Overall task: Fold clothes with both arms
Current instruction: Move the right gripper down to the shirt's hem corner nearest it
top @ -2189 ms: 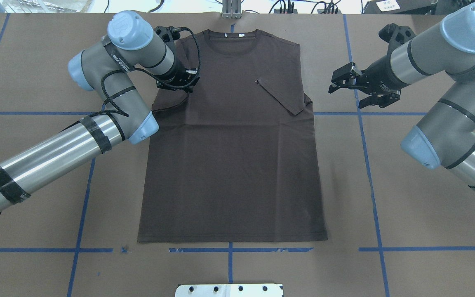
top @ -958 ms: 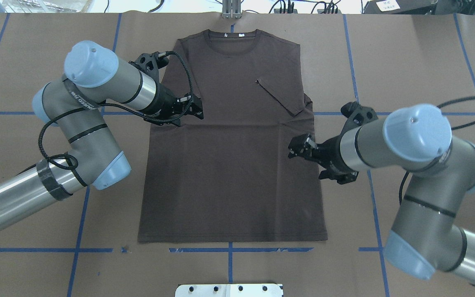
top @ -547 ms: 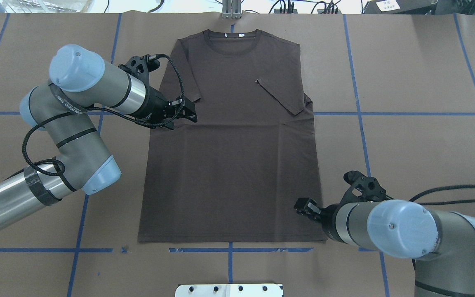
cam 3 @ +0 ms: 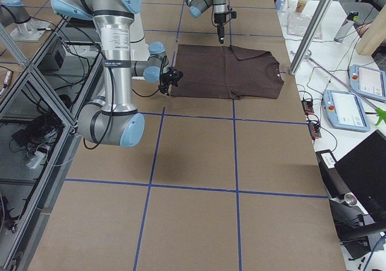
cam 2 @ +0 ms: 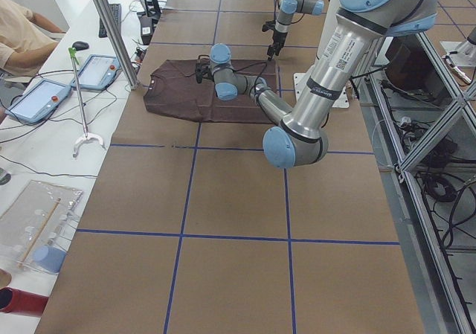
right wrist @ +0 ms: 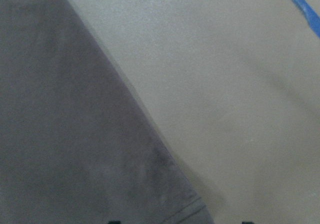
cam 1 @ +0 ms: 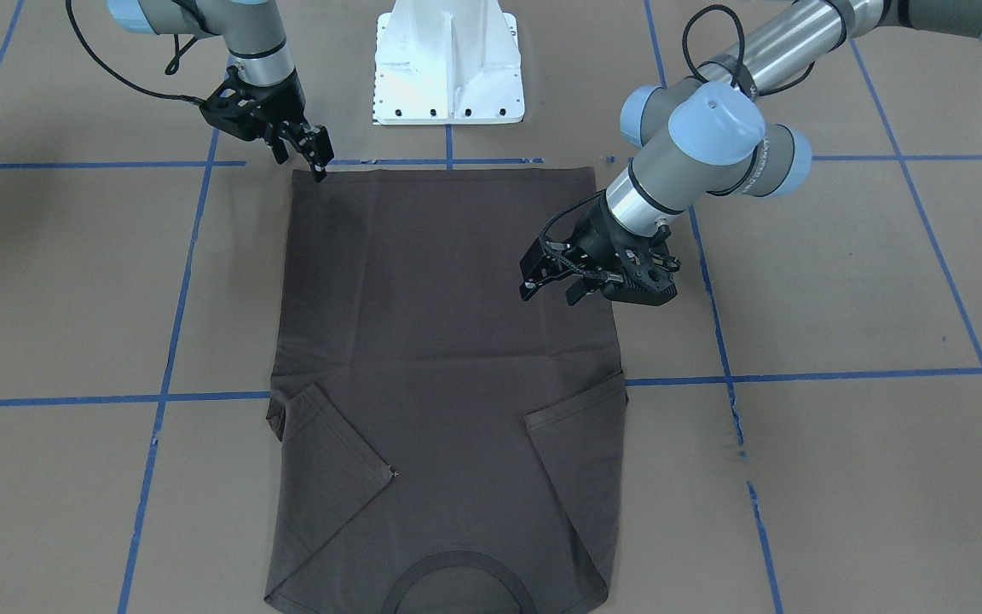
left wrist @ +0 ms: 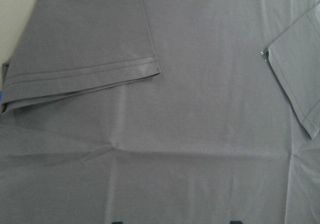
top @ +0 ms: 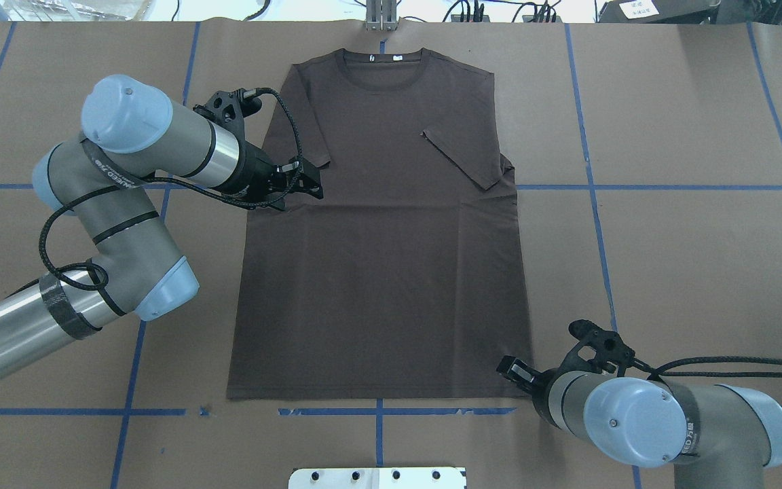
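Seemingly for a fold, the right gripper [cam 1: 302, 164] and left gripper [cam 1: 549, 294] are held spread wide and empty over the flattened T-shirt [cam 1: 440, 341], at its upper-left hem corner and right of centre.

A dark brown-grey soft knit T-shirt [right wrist: 70, 134] fills the left side ahead of the right gripper [right wrist: 180, 222], lying flat on a tan paper table covering [right wrist: 235, 94] that takes up the right side. The cloth's side edge runs on a slant from far left down toward the tool. Its stitched hem corner sits between the two black fingertips [right wrist: 114, 222], which barely show, set wide apart. A strip of blue tape [right wrist: 301, 5] crosses the far right corner.
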`<state>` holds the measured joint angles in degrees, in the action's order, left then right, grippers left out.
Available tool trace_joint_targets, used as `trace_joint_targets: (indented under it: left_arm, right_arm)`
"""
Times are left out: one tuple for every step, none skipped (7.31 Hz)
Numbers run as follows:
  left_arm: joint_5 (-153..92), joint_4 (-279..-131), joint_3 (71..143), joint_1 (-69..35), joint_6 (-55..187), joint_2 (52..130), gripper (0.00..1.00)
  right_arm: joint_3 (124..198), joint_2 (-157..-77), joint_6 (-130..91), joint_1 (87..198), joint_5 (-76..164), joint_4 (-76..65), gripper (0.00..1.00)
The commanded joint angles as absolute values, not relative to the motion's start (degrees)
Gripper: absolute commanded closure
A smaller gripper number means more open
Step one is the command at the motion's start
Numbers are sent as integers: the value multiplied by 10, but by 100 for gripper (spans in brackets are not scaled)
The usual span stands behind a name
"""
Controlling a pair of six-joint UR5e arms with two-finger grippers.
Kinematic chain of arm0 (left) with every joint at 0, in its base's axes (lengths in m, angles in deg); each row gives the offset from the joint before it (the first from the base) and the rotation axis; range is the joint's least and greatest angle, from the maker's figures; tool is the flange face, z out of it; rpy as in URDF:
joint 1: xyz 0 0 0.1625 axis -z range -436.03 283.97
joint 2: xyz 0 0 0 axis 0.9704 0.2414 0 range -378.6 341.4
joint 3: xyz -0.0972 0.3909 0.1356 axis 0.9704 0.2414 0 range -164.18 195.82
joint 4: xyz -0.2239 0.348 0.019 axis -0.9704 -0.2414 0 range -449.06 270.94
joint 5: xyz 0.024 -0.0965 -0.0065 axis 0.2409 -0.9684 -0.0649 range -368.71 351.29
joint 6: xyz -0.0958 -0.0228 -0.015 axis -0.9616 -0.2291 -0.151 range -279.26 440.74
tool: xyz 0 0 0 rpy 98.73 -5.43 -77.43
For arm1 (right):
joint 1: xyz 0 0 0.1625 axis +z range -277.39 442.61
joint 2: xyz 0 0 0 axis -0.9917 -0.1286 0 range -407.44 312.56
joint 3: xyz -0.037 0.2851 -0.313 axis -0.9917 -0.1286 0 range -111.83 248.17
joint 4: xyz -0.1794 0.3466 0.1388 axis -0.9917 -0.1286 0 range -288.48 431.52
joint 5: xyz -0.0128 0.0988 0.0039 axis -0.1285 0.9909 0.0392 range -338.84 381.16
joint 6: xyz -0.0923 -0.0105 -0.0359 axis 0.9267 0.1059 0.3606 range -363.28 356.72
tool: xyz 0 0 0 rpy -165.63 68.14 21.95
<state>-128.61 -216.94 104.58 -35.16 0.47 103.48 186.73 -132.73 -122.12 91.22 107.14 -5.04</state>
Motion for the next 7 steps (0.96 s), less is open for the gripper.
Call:
trace_joint_targets:
  left_arm:
    - [-1286, -2169, 1045, -352, 7, 1035, 23]
    - [-1285, -2169, 1044, -352, 7, 1034, 23]
    - [-1285, -2170, 1044, -352, 7, 1030, 23]
    - [-1285, -2170, 1044, -352, 7, 1029, 23]
    - [-1285, -2171, 1044, -352, 7, 1029, 23]
    - [-1285, -2171, 1044, -351, 7, 1029, 23]
    - [-1282, -2171, 1043, -352, 7, 1029, 23]
  right_arm:
    - [1866, -1328, -1221, 913, 1072, -50, 22]
    - [1864, -1329, -1221, 912, 1071, -51, 30]
    - [1864, -1330, -1222, 912, 1071, -51, 39]
    - [1862, -1332, -1221, 913, 1071, -51, 43]
    - [1858, -1332, -1222, 912, 1071, -52, 45]
    - [1857, -1333, -1222, 912, 1071, -52, 52]
    - [1852, -1333, -1222, 912, 1071, -51, 60]
